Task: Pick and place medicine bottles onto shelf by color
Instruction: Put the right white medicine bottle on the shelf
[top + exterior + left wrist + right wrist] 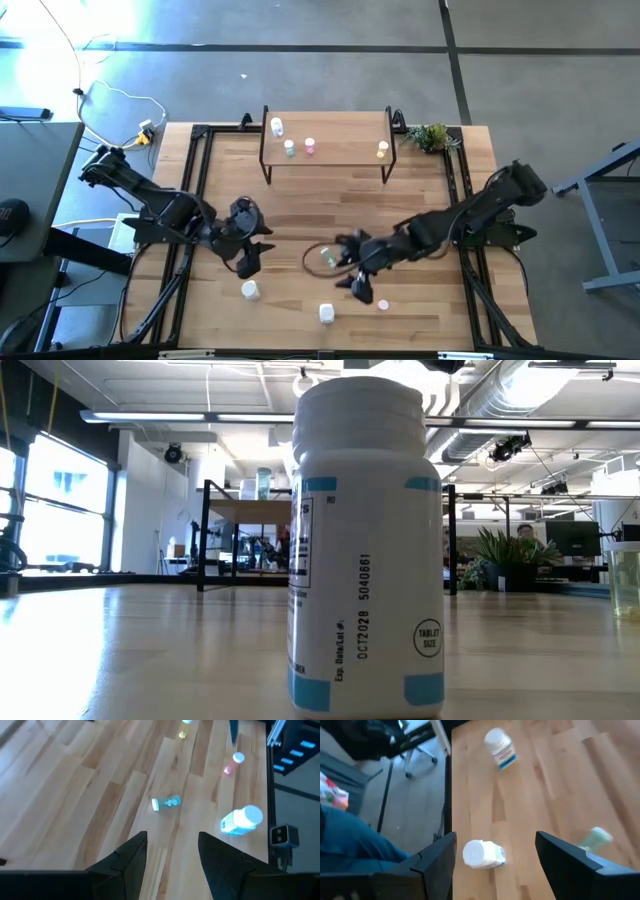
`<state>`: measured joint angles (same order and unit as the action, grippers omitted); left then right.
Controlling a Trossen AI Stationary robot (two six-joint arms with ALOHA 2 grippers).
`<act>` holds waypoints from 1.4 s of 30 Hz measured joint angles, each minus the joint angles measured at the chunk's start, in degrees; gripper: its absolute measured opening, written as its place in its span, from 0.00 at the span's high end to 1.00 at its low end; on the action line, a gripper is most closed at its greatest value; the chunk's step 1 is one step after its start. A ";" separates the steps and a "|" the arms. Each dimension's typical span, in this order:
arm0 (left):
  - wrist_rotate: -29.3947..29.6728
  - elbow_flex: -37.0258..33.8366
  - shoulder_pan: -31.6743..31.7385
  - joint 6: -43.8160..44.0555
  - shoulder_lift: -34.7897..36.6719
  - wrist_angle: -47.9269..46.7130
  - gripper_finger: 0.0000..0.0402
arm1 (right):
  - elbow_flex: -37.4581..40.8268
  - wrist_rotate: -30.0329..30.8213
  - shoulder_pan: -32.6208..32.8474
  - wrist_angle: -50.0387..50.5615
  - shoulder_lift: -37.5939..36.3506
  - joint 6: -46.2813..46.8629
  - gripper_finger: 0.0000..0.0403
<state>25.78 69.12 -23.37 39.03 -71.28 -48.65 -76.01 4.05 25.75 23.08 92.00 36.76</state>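
— Well, what does the surface look like?

— The counter (pixel 330 200) is pale wood planks in a black frame, on a grey concrete floor (pixel 520 80). The low view looks across it into an open hall with exposed ducts overhead and windows at one side.

— And what else stands on it?

— The shelf (pixel 328 128) stands at the far edge, a light wooden top on thin black legs, with a small plant (pixel 430 137) just beside its right end. A white bottle (pixel 277 127), a green bottle (pixel 290 148), a pink bottle (pixel 310 147) and a yellow bottle (pixel 382 150) stand upright on the shelf. A large white bottle (pixel 366 550) stands upright right before the low camera and blocks most of that view.

— Where are the loose bottles?

— Near the front edge: a white bottle (pixel 250 290) on the left and a pink bottle (pixel 383 303) close to the right gripper (pixel 358 288). A pale green bottle (pixel 330 257) lies on its side between the arms, its long axis slanting from front to back.

— And the fingers?

— The left gripper (pixel 248 262) hovers over the front left of the counter, fingers (pixel 127 862) partly spread on nothing. The right gripper's fingers (pixel 437 857) are spread wide and empty above a white bottle (pixel 482 854) standing upright.
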 joint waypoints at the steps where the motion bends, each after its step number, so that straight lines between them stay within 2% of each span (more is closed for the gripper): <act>1: 0.82 0.00 -0.60 0.48 0.06 0.07 0.58 | 0.00 0.00 0.62 -0.73 1.03 -0.91 0.35; 20: 1.22 0.00 -1.91 2.60 0.04 0.18 0.58 | 0.00 0.35 5.88 -15.59 16.41 -10.87 0.35; 29: 1.20 0.02 -1.91 2.80 0.03 0.07 0.58 | 0.00 0.81 5.93 -17.75 19.68 -14.62 0.35; 42: 1.09 0.02 -1.90 2.73 0.03 0.03 0.58 | 0.00 1.20 6.88 -18.79 22.67 -14.54 0.35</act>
<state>26.87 69.14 -25.27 41.76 -71.24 -48.62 -76.01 5.25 32.64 4.29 114.67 22.21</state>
